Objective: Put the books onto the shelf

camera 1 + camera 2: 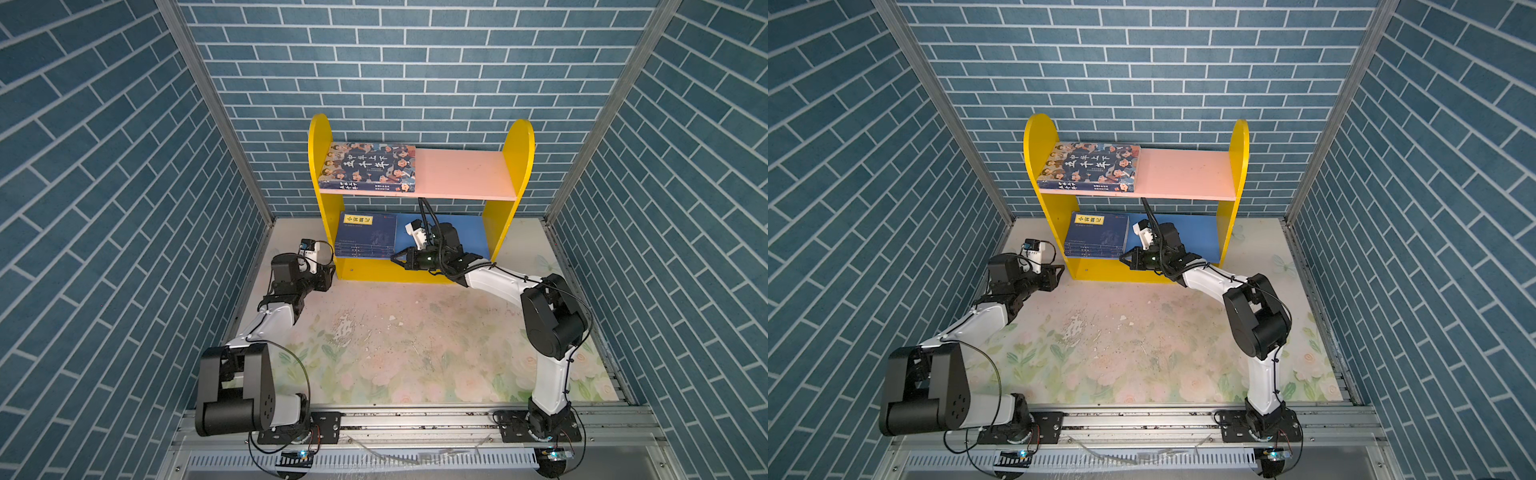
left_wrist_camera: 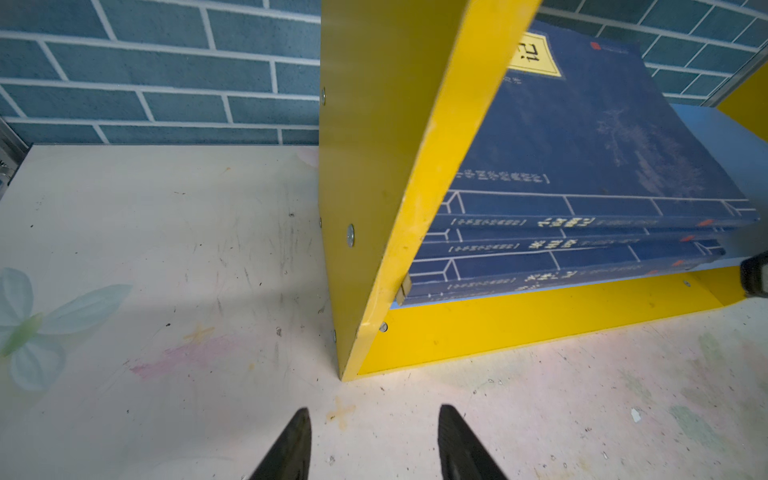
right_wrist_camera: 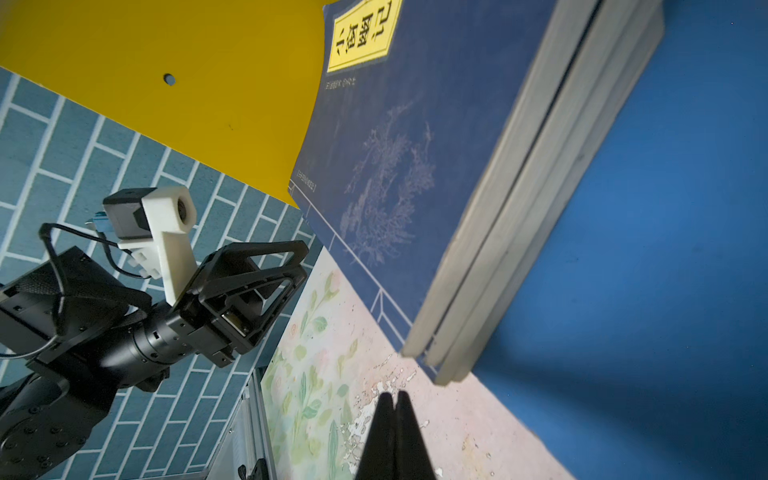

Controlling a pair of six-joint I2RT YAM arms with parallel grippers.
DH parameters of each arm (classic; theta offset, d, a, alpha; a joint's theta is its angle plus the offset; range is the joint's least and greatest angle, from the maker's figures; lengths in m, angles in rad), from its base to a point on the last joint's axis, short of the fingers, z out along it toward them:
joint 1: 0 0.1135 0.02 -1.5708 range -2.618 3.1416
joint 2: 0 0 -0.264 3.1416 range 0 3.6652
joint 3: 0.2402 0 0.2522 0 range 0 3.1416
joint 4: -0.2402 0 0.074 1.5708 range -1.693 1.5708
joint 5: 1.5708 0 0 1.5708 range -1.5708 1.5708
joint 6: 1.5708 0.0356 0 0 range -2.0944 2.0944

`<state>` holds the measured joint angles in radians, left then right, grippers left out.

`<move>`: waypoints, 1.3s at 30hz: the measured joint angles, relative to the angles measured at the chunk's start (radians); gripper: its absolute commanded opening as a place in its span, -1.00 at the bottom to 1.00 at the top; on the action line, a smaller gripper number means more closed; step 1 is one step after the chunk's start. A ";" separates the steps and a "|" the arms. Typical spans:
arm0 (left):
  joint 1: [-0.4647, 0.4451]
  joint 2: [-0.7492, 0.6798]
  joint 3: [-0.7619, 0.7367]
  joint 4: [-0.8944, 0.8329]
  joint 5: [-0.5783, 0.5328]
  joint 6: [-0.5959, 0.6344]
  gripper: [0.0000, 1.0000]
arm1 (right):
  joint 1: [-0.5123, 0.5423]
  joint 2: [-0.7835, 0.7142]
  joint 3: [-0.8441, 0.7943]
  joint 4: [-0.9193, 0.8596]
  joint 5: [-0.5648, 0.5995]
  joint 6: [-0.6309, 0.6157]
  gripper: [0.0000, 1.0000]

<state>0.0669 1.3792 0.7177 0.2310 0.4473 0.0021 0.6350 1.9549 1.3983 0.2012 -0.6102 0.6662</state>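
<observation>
The right fingers (image 3: 382,440) are pressed together with nothing between them. Their tip is just off the near right corner of the navy books (image 3: 415,166), which lie flat in a stack at the left end of the blue lower board (image 3: 665,208); I cannot tell whether tip and corner touch. The stack is staggered and its near corner seems to reach or pass the board's front edge, so the step in hand looks like squaring it up. That is best done as a slow, level push with the closed tip set against the whole stack rather than one book. The tip should stay low enough not to ride up over the top cover, and drive towards the left side panel (image 2: 374,166) and the back. The left fingers (image 2: 459,444) stand apart and empty, well above the worktop (image 1: 395,332) just outside that panel's front corner, well placed to steady the shelf (image 1: 517,166) should it slide. Further out, the cartoon-faced book (image 1: 370,166) lies flat on the left of the pink upper board (image 1: 465,174), so every book in view is shelved. The main obstruction is overhead: the right wrist camera (image 1: 417,233) looks close beneath the pink board, leaving little room to lift.
</observation>
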 measured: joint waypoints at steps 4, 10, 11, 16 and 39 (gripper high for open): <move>0.000 0.007 0.000 0.040 0.013 -0.011 0.02 | 0.000 0.013 0.011 0.002 -0.006 0.008 -1.00; 0.000 0.037 0.003 0.087 0.014 -0.030 0.02 | 0.000 0.026 0.023 0.002 -0.015 0.010 -1.00; 0.000 0.042 0.004 0.094 0.014 -0.034 0.03 | 0.000 0.029 0.027 0.001 -0.016 0.010 -1.00; 0.000 0.063 0.013 0.119 0.013 -0.051 0.02 | 0.000 0.044 0.046 0.000 -0.020 0.010 -1.00; 0.000 0.123 0.051 0.173 0.010 -0.096 0.00 | 0.000 0.058 0.067 -0.040 -0.025 0.006 -1.00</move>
<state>0.0669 1.5021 0.7689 0.4038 0.4572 -0.0940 0.6346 2.0129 1.4654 0.1612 -0.6353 0.6727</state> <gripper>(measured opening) 0.499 0.051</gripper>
